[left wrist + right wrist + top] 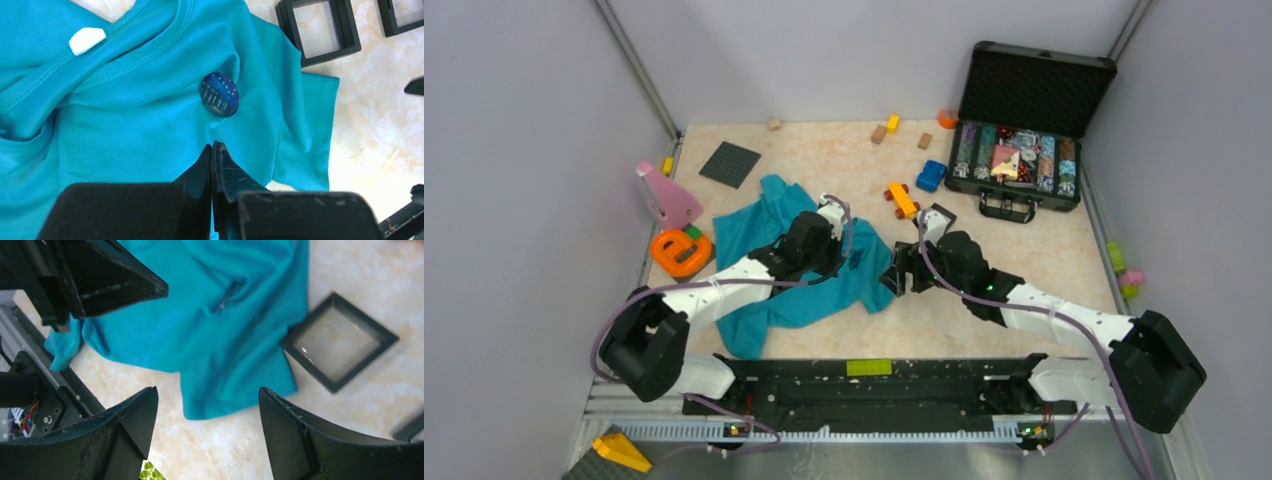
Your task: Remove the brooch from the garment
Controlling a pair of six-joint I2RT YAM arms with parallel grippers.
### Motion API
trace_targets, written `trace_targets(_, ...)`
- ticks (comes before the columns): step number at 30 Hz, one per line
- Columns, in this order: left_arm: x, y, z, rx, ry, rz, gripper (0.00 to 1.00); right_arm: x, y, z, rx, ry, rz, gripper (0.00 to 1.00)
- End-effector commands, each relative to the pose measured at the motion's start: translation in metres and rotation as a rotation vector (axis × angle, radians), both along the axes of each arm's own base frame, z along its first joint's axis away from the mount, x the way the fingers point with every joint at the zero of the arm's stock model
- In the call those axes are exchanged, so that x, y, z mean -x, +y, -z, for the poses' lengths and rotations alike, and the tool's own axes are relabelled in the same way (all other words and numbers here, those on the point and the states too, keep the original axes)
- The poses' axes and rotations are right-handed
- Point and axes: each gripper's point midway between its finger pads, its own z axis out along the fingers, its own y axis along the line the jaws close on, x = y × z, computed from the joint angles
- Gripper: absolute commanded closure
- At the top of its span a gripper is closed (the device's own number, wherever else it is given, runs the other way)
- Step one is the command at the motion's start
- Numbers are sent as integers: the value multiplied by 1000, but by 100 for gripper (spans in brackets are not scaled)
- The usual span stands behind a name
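Left gripper (215, 147) is sitting clenched over the garment (125, 115), just below the brooch (219, 94); right gripper (207, 392) is hanging spread open over its edge.

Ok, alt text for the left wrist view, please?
A small round blue brooch sits on a teal garment, with the left hand closed just short of it, not touching. Beyond the cloth's edge, black square frames lie on the marble table.
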Motion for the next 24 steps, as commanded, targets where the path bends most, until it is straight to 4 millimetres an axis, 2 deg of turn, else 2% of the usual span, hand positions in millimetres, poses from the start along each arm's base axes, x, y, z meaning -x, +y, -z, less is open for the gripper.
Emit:
trace_targets(1, -1, 5, -26, 19, -118, 24, 100, -11, 31, -37, -54, -93, -151, 22)
trace_targets(3, 2, 10, -31, 26, -132, 8, 100, -16, 40, -35, -45, -85, -175, 22)
trace_targets(6, 3, 11, -28, 27, -132, 0, 100, -31, 43, -20, 12, -23, -133, 22)
trace_targets(10, 6, 7, -17, 32, -55, -16, 86, -44, 45, -2, 41, 44, -55, 23)
trace_targets(15, 5, 1, -20, 130, -61, -53, 70, -58, 43, 18, 29, 133, 72, 30)
trace_targets(19, 6, 8, -19, 192, -87, -117, 38, -53, 53, 29, -67, 193, 65, 33)
trace_targets(21, 0, 27, -15, 187, -89, -262, 9, -52, 59, 35, -79, 211, 44, 37)
trace_targets(22, -2, 39, -13, 187, -85, -347, 2, -53, 62, 38, -78, 220, 40, 38)
trace_targets(24, -1, 48, -13, 216, -70, -395, 2, -55, 68, 42, -89, 230, 27, 43)
